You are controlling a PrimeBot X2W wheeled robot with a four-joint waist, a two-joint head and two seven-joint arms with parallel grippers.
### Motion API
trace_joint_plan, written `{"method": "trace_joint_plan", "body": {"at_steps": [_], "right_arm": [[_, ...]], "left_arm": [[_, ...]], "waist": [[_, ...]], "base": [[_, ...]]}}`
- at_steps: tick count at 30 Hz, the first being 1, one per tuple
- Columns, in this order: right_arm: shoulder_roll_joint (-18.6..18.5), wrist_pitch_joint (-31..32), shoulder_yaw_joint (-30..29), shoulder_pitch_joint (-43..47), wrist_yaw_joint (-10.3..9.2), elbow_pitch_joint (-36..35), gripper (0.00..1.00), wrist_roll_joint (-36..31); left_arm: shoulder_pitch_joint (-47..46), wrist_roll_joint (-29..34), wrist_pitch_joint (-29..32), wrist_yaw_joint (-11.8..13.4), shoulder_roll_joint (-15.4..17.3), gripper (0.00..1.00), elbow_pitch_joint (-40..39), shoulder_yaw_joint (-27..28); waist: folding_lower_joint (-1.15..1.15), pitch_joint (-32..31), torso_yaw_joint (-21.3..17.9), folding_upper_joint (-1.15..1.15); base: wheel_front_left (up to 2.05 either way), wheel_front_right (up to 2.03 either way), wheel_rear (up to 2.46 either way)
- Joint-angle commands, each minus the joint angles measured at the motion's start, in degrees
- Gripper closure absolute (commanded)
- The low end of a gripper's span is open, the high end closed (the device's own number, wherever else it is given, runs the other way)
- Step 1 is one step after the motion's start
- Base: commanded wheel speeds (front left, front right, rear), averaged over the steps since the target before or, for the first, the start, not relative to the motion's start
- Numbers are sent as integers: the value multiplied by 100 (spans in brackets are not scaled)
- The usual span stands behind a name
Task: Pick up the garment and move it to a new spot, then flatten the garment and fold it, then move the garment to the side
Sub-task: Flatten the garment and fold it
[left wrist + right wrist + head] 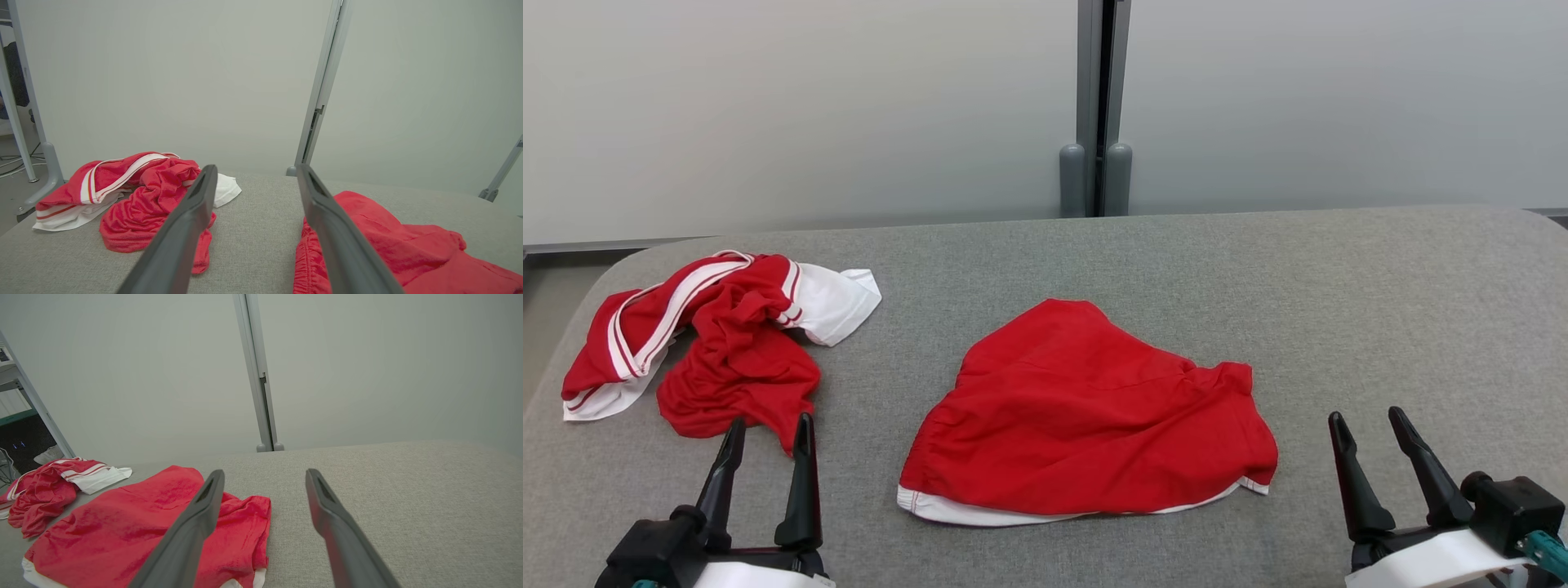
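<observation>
- Worktop [1380,278]: grey fabric surface with rounded far corners, set against a pale wall [809,106] with a grey post [1096,98] at mid-back.
- Red garment [1086,416]: lies near the middle of the worktop, spread out mostly flat but with creases. Its white hem runs along the near edge, and there is gathered fabric on its left side and at the far right corner.
- Crumpled red-and-white garment [719,343]: heaped at the far left of the worktop and apart from the red garment, with bare grey surface between the two. It shows striped white bands and a white panel (shape too bunched to make out).
- Left tool [770,421]: lower left of the head view, fingers parted, nothing between them. Its tips sit just in front of the crumpled heap's near edge — contact with it can't be confirmed.
- Right tool [1365,414]: lower right, fingers parted and empty, over bare worktop just right of the red garment's right corner.
- Left wrist view: red garment [388,241] sits behind the right-hand finger [327,220].
</observation>
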Motion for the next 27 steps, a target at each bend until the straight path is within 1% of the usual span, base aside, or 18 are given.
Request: {"method": "trace_joint_plan", "body": {"at_steps": [1,3,7,11,12,14,19,24,27], "right_arm": [[-33,0,14,-23,12,57,0,5],[-60,11,72,-24,12,124,0,85],[-195,290,316,-136,12,320,0,214],[-298,735,609,-359,12,544,0,358],[-298,735,609,-359,12,544,0,358],[-356,945,761,-469,12,675,0,442],[-429,1442,1082,-774,12,1020,0,619],[-378,1653,1208,-1057,12,1312,0,732],[-399,1749,1366,-1214,12,1449,0,787]], "left_arm": [[15,49,-28,-41,-4,0,32,51],[18,74,-28,-68,-29,0,49,63],[-24,-19,53,-160,-39,0,150,9],[-141,-148,708,-321,36,0,387,-244],[-141,-148,708,-321,36,0,387,-244],[-222,-205,1017,-419,68,0,487,-373],[-404,-330,1693,-548,120,0,727,-598],[-646,-342,2155,-675,205,0,958,-795],[-829,-303,2409,-799,257,0,1107,-963]], "waist": [[0,-5,2,0],[0,-8,10,0],[0,54,23,0],[0,209,40,0],[0,209,40,0],[0,268,57,0],[0,451,82,0],[0,678,137,0],[0,811,191,0]], "base": [[0,0,0],[0,0,0],[0,0,0],[0,0,0],[0,0,0],[0,0,0],[0,0,0],[0,0,0],[0,0,0]]}}
